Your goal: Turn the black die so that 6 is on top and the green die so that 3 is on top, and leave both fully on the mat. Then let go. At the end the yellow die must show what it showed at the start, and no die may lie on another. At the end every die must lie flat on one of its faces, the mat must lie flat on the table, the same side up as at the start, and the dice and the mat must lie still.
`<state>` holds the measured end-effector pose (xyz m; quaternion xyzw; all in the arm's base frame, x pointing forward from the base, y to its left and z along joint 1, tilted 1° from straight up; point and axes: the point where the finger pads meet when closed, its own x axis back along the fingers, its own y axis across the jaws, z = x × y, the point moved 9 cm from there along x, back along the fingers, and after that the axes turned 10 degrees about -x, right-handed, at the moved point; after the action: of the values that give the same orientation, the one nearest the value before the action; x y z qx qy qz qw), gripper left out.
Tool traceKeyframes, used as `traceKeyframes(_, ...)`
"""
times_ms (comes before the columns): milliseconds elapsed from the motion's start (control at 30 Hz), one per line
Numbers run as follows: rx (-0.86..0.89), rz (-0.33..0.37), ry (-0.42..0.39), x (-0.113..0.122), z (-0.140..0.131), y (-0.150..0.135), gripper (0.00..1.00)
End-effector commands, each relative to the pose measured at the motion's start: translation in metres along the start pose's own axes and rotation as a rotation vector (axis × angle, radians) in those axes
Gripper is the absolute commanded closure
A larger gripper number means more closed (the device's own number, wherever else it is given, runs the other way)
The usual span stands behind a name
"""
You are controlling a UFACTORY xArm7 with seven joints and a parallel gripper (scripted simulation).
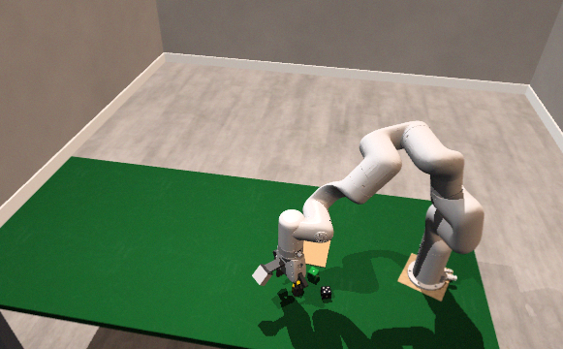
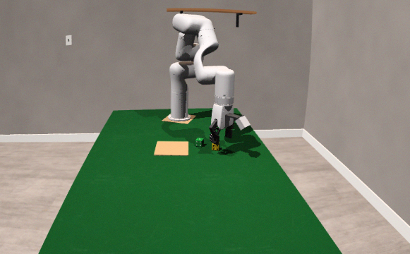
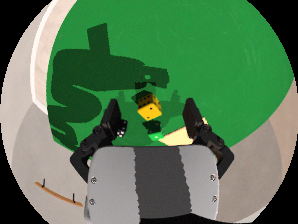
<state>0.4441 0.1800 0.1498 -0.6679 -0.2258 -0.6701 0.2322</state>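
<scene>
Beside the tan mat (image 2: 171, 148), the gripper (image 2: 219, 135) hangs with jaws spread and empty over the yellow die (image 2: 215, 147), risking nudging it, while the green die (image 2: 200, 142) and black die (image 1: 326, 292) sit off-mat.

No text, label or brand is legible. The pips on the black die are too small to count.
</scene>
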Motion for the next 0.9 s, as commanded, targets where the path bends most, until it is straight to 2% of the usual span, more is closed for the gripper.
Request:
traceKeyframes(0, 0.0, -0.001, 0.004, 0.002, -0.003, -0.003, 0.0)
traceKeyframes(200, 0.0, -0.001, 0.004, 0.002, -0.028, -0.023, 0.0)
traceKeyframes(267, 0.0, -0.001, 0.004, 0.002, -0.028, -0.023, 0.0)
traceKeyframes(533, 0.0, -0.001, 0.004, 0.001, -0.067, -0.053, 0.0)
traceKeyframes(867, 0.0, -0.001, 0.004, 0.001, -0.072, -0.057, 0.0)
